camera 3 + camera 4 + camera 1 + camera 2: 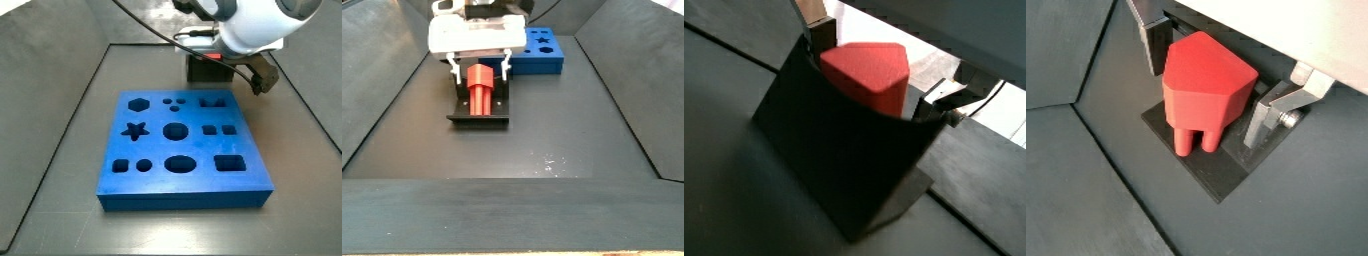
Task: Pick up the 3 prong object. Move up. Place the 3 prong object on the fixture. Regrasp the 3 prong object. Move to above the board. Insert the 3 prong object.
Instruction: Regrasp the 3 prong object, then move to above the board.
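Observation:
The 3 prong object is a red-orange peg resting on the fixture, a dark bracket on a base plate, with its short prongs over the plate. A side view shows the peg standing upright on the fixture. My gripper straddles the peg. Its fingers stand a little off the peg's sides, so it is open. In a wrist view the peg sits behind the fixture's upright wall. The blue board lies apart from the fixture; in that side view the peg is visible.
The blue board has star, hexagon, round and square holes and sits just beyond the fixture. Sloping dark walls bound the floor on both sides. The arm's white body and a cable hang above the fixture.

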Controlling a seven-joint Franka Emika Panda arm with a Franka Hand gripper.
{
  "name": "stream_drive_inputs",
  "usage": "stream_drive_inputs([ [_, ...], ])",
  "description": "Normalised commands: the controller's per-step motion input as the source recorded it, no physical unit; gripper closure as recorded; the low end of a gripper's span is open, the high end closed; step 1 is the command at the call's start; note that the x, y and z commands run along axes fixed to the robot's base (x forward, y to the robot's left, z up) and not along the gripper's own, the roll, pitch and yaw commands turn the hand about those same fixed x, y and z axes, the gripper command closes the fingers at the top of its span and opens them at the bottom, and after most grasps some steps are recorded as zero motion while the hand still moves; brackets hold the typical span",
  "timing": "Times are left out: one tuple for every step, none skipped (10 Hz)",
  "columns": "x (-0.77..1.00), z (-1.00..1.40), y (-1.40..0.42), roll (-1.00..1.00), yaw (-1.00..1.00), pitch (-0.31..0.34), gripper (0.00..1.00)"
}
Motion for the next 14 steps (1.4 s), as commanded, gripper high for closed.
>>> stream_drive_inputs([
  [0.02, -0.18, 0.0, 0.06, -0.02, 0.008, 0.0],
  [0.01, -0.18, -0.01, 0.06, -0.01, 0.006, 0.0],
  [0.01, -0.17, -0.01, 0.06, -0.01, 0.006, 0.0],
  [0.01, -0.17, -0.01, 0.06, -0.01, 0.006, 0.0],
  [0.0, 0.0, 0.0, 0.0, 0.0, 0.0, 1.0],
  [-0.13, 1.0, 0.35, 0.22, 0.06, -0.15, 1.0],
  [-0.13, 1.0, 0.34, 0.18, 0.04, -0.174, 1.0],
  [-0.13, 1.0, 0.32, 0.14, 0.01, -0.195, 1.0],
  [-0.13, 1.0, 0.29, 0.1, -0.03, -0.21, 1.0],
  [-0.13, 1.0, 0.27, 0.07, -0.08, -0.2, 1.0],
  [-0.13, 1.0, 0.26, 0.04, -0.12, -0.186, 1.0],
  [-0.13, 1.0, 0.25, 0.02, -0.16, -0.171, 1.0],
  [-0.13, 1.0, 0.24, 0.0, -0.19, -0.143, 1.0],
  [-0.13, 1.0, 0.23, -0.01, -0.2, -0.122, 1.0],
])
